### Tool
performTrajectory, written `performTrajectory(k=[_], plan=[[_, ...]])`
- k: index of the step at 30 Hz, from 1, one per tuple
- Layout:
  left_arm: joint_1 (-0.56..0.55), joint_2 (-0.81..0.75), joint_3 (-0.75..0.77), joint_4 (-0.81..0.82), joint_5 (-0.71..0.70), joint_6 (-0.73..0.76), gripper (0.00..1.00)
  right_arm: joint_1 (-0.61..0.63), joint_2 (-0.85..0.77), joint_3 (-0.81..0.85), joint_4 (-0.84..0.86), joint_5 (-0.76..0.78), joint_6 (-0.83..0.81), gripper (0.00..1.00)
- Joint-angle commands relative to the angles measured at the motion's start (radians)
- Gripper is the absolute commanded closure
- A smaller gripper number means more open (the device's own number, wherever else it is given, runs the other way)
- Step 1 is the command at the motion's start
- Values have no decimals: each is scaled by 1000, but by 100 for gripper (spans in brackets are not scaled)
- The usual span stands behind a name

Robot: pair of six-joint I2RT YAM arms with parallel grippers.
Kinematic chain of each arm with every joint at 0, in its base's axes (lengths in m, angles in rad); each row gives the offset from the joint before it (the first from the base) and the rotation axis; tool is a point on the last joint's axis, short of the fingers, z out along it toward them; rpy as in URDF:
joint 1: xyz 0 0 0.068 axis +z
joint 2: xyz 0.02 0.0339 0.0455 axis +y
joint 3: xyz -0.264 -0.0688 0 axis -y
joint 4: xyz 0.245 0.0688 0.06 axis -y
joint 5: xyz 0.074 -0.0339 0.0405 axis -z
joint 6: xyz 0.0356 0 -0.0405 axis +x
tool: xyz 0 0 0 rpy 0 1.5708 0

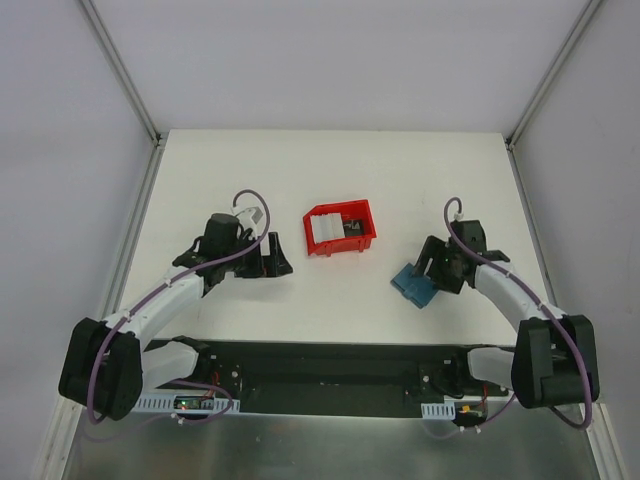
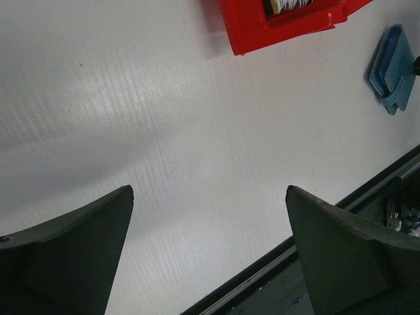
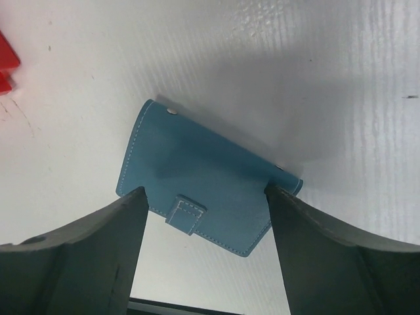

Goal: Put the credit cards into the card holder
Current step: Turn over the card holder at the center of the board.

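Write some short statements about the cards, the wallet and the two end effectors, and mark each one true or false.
1. The cards lie in the red bin. True.
2. The wallet is spread open. False: it is folded shut, with its tab over the edge.
3. The left end effector holds a card. False: it is open and empty, above the bare table.
4. The right end effector straddles the wallet. True.
5. The wallet is inside the bin. False: it lies on the table, to the right of the bin.
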Motion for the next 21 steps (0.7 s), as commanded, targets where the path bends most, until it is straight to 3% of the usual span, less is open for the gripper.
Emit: performTrajectory(k=[1,5,10,21], plan=[[-22,19,24,30,19,-3,1,-1,-75,7,-41,55,-83,24],[-66,42,41,34,26,28,1,-4,-68,64,-53,50,-199,16],[-155,77,64,65,43,34,1,-16,94,157,-182,85,-232,17],[-258,207,99,178,120,6,1,-13,92,16,-138,-117,-177,24]])
